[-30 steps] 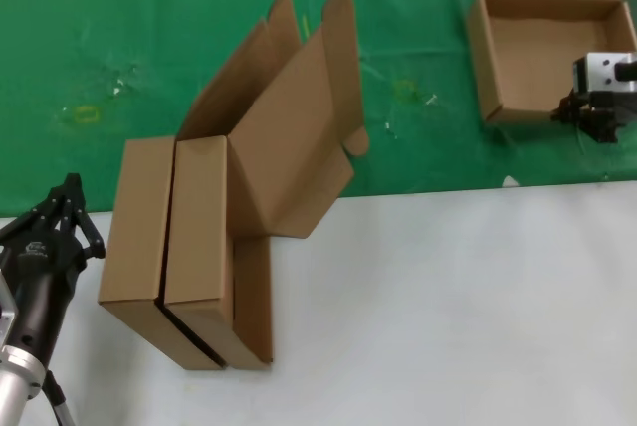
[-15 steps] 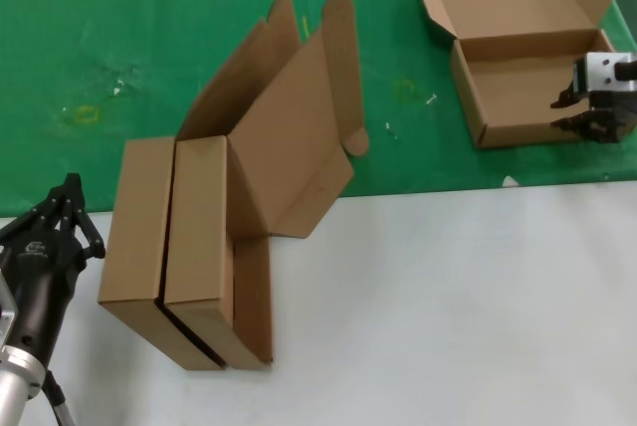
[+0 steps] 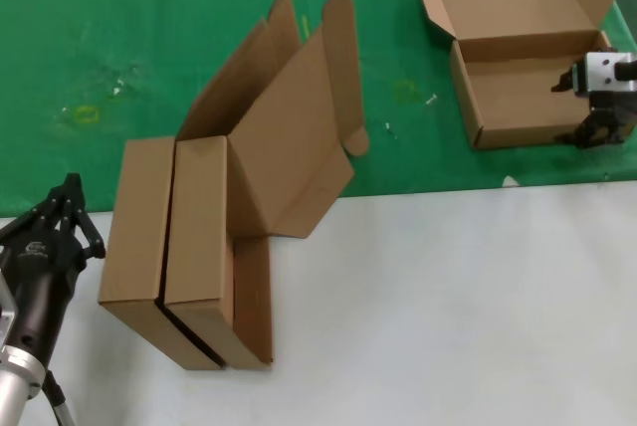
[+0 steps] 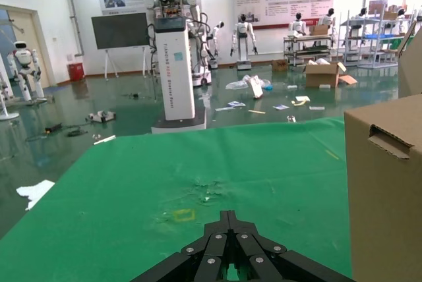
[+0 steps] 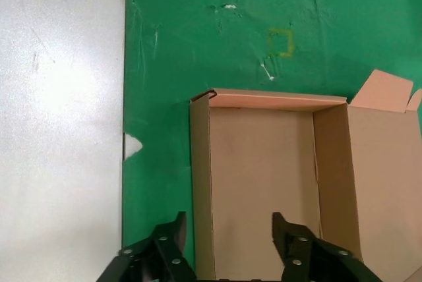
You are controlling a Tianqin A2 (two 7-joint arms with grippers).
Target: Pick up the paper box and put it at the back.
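At about two o'clock in the head view, the open paper box (image 3: 518,68) sits on the green cloth (image 3: 149,38) with its lid folded back, and the right gripper (image 3: 595,107) hangs at its near wall, fingers spread apart astride that wall without clamping it. Two more cardboard boxes (image 3: 199,247) stand at nine o'clock across the cloth's edge and the white tabletop (image 3: 448,317). Beside them, at eight o'clock, the left gripper (image 3: 66,209) waits with fingers together.

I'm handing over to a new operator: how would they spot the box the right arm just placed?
Look to the green cloth at the far right, where the right gripper hangs with fingers spread. The paper box lies beneath it, lid flat open. The other two boxes stand together across the cloth's edge onto the white table.
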